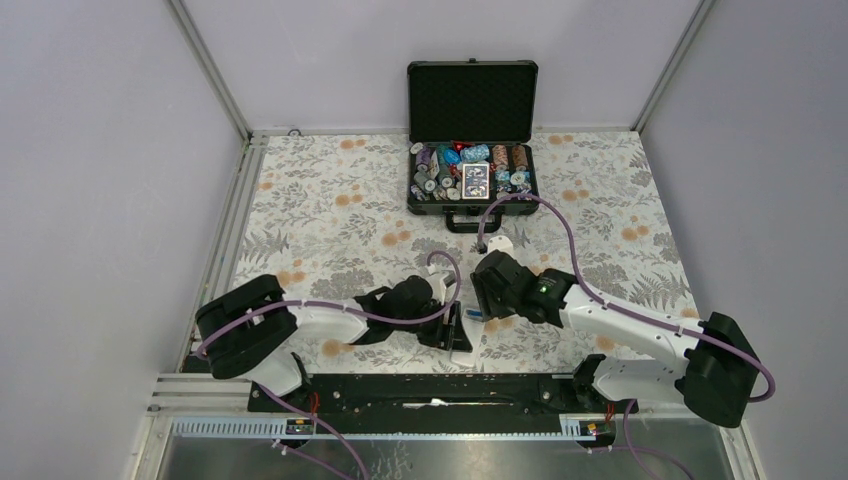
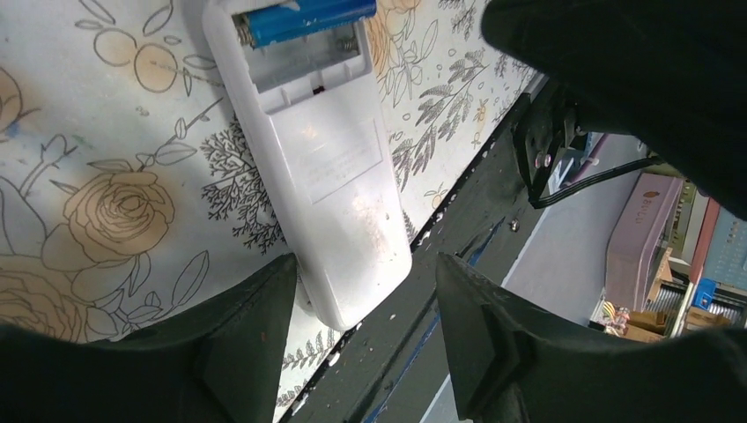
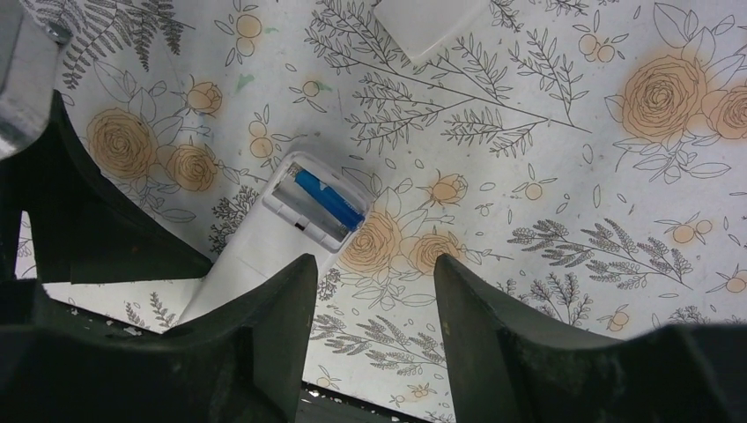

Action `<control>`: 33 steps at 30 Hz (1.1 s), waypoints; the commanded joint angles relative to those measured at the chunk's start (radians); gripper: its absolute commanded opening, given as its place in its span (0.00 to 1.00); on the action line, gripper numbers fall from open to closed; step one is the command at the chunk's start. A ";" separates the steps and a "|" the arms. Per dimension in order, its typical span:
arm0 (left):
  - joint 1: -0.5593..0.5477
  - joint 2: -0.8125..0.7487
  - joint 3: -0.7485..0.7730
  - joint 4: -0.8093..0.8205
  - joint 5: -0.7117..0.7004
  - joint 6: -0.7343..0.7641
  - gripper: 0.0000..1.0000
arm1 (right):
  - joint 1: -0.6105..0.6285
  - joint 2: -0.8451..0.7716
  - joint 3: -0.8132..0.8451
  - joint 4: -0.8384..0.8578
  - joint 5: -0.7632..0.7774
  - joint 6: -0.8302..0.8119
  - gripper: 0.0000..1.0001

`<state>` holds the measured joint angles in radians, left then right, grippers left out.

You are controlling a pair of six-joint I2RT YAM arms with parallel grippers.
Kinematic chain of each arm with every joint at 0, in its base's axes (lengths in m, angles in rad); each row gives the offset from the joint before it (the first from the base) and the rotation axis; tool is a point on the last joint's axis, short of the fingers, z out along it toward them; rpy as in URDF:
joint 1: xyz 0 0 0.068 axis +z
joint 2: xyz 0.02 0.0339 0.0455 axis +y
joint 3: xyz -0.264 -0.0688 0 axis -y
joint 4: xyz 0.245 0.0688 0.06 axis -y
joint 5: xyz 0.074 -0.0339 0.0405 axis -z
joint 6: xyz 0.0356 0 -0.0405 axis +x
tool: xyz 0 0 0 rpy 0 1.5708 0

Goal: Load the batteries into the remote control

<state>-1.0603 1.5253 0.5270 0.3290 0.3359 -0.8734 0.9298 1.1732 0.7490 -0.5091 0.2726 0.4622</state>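
Note:
The white remote control (image 2: 335, 167) lies back up on the floral cloth, its near end over the table's front edge. Its battery compartment is open; one blue battery (image 2: 304, 18) sits in the far slot and the slot beside it shows bare with a spring. The second battery is not in view. My left gripper (image 2: 366, 295) is open, its fingers on either side of the remote's near end. My right gripper (image 3: 374, 273) is open and empty, above the cloth beside the remote (image 3: 264, 242) and its battery (image 3: 328, 200). In the top view both grippers meet at the remote (image 1: 462, 345).
A small white flat piece (image 3: 427, 22), seemingly the battery cover, lies on the cloth beyond the remote (image 1: 500, 243). An open black case (image 1: 472, 170) full of chips stands at the back. The black front rail (image 2: 458, 229) runs just under the remote's end.

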 commanded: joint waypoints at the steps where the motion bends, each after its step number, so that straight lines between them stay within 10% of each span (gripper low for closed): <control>1: -0.003 -0.022 0.065 -0.005 -0.050 0.032 0.60 | -0.018 0.013 0.017 0.045 0.026 0.015 0.56; 33: 0.170 0.152 0.208 -0.042 -0.006 0.116 0.47 | -0.059 -0.018 -0.110 0.175 -0.069 0.165 0.35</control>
<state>-0.8955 1.6630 0.7048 0.2276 0.3050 -0.7601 0.8803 1.1694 0.6483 -0.3779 0.2237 0.5926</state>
